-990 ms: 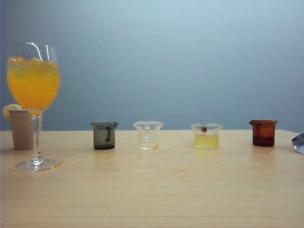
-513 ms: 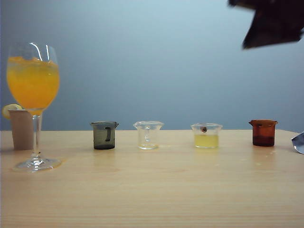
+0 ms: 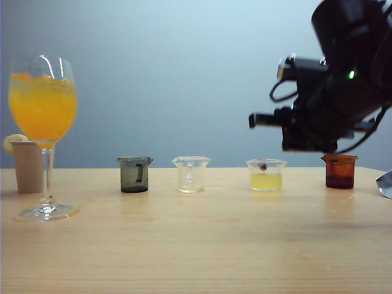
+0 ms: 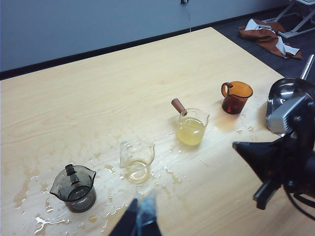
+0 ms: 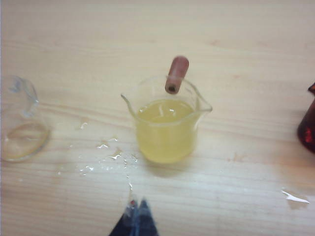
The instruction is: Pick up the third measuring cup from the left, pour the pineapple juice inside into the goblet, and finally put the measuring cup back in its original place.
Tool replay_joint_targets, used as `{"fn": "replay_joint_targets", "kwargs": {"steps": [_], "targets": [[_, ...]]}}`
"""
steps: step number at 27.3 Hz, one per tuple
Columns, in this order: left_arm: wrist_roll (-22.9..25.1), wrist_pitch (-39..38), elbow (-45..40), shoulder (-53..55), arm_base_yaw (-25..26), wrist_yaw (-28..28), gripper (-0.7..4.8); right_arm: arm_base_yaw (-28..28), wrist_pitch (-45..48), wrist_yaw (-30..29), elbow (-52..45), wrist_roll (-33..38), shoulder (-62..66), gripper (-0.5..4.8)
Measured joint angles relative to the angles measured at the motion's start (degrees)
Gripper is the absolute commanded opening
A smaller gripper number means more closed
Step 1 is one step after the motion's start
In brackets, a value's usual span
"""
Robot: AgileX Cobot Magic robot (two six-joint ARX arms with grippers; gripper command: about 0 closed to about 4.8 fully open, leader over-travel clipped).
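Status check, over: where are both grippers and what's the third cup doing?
Right gripper shut, hovering short of the third measuring cup. Left gripper shut, above the wet table. Cup full, untouched. Path clear.

A robotics test room is suggested: a pale wooden table (image 4: 98, 98) is set against a plain blue-grey wall (image 3: 184, 73), dark carpet (image 4: 236, 27) is seen beyond it, with a metal stand leg (image 4: 300, 19) and crumpled cloth (image 4: 268, 37).

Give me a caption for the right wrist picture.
Shut right gripper hovers above the third measuring cup of pineapple juice.
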Motion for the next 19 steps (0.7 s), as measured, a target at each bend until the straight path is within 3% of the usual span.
{"fn": "replay_joint_targets", "kwargs": {"steps": [4,6,14,19], "targets": [[0.0,-0.02,0.0,0.0,-0.02,0.02,-0.03,-0.02,6.05,0.04,0.04,0.0,5.49,-0.03],[0.0,-0.02,0.0,0.0,0.0,0.02,-0.03,-0.07,7.67,0.04,0.04,0.0,7.26,0.33],[0.0,-0.02,0.0,0.0,-0.07,0.02,-0.03,-0.15,12.57,0.09,2.03,0.09,13.03,4.79],[0.0,-0.02,0.0,0.0,-0.09,0.02,-0.03,-0.52,12.74,3.3,7.65,0.22,19.12,4.79]]}}
